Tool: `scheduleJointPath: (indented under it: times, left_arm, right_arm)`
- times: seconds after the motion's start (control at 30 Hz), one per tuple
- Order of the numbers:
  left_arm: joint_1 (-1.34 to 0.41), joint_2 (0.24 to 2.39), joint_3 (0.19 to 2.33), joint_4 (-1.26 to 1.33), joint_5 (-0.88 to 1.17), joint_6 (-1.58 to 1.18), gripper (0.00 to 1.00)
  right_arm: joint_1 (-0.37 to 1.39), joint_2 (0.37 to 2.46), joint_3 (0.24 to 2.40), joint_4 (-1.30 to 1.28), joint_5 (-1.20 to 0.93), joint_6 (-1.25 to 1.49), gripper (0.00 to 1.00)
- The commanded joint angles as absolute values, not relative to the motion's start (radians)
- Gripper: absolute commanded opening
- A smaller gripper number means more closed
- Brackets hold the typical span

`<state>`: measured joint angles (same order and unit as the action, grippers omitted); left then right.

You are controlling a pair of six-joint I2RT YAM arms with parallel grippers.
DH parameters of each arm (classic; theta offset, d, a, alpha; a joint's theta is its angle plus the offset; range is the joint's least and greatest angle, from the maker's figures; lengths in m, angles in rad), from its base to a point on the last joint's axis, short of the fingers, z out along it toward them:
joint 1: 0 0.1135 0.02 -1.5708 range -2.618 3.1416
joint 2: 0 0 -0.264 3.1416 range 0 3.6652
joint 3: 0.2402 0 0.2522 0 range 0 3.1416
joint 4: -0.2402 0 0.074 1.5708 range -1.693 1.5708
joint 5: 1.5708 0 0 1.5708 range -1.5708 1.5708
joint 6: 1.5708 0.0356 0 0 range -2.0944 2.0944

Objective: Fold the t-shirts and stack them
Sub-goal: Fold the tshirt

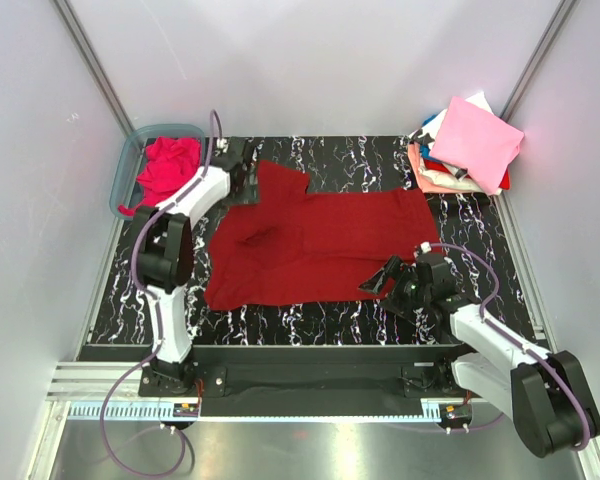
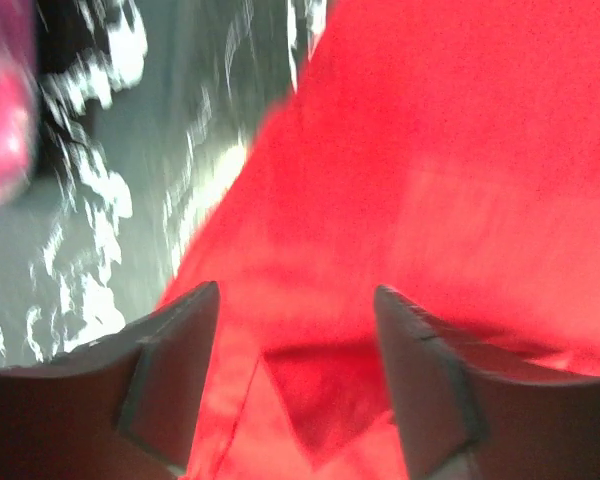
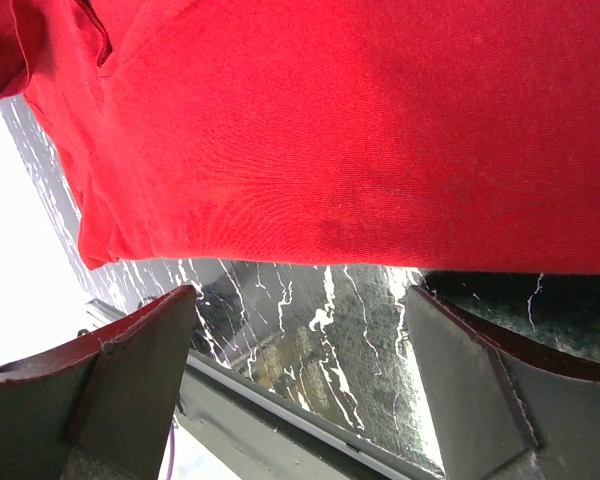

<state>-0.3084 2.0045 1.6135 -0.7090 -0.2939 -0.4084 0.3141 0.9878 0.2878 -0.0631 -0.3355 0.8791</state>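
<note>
Your tally:
- Dark crimson red cloth t-shirt (image 1: 320,245): spread flat and unfolded on the black marbled table (image 1: 470,235).
- Crumpled magenta-pink shirt (image 1: 168,165): waiting in the translucent plastic tub (image 1: 122,178).
- Folded stack (image 1: 475,140): far right corner.
- Left gripper (image 2: 295,305) and right gripper (image 3: 295,295): jaws apart, holding nothing.

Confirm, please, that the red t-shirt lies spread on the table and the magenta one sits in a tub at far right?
Not quite: the top external view shows the tub with the magenta t-shirt at far left. The rest holds.

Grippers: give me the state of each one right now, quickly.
Left gripper: open, above the crimson t-shirt, gripping nothing.
Right gripper: open, empty, at the crimson t-shirt's near edge.
</note>
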Motion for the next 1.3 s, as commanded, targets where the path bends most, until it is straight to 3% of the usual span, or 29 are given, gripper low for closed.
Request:
scheduleJointPath:
  times: [0.0, 0.1, 0.27, 0.47, 0.63, 1.1, 1.27]
  left_arm:
    - [-0.301, 2.060, 1.785, -0.717, -0.239, -0.371, 0.81]
    - [-0.279, 2.114, 1.861, -0.637, -0.161, -0.373, 0.89]
    - [-0.200, 2.242, 1.968, -0.470, 0.107, -0.442, 0.89]
    - [-0.143, 2.540, 2.375, -0.503, 0.269, -0.526, 0.89]
    - [-0.114, 2.618, 2.378, -0.385, 0.272, -0.595, 0.89]
    - [-0.135, 2.671, 2.301, -0.325, 0.474, -0.655, 0.71]
    - [-0.137, 2.674, 2.304, -0.325, 0.460, -0.652, 0.57]
  right_arm:
    - [0.322, 1.006, 0.328, -0.009, -0.362, 0.870, 0.93]
    - [0.324, 1.026, 0.331, -0.009, -0.379, 0.862, 0.93]
    - [0.322, 1.042, 0.333, 0.029, -0.400, 0.856, 0.93]
    - [0.322, 1.022, 0.316, 0.049, -0.411, 0.861, 0.93]
    - [0.322, 0.994, 0.301, 0.064, -0.414, 0.865, 0.93]
    - [0.324, 0.948, 0.282, 0.064, -0.403, 0.877, 0.93]
    - [0.322, 0.940, 0.281, 0.064, -0.402, 0.877, 0.93]
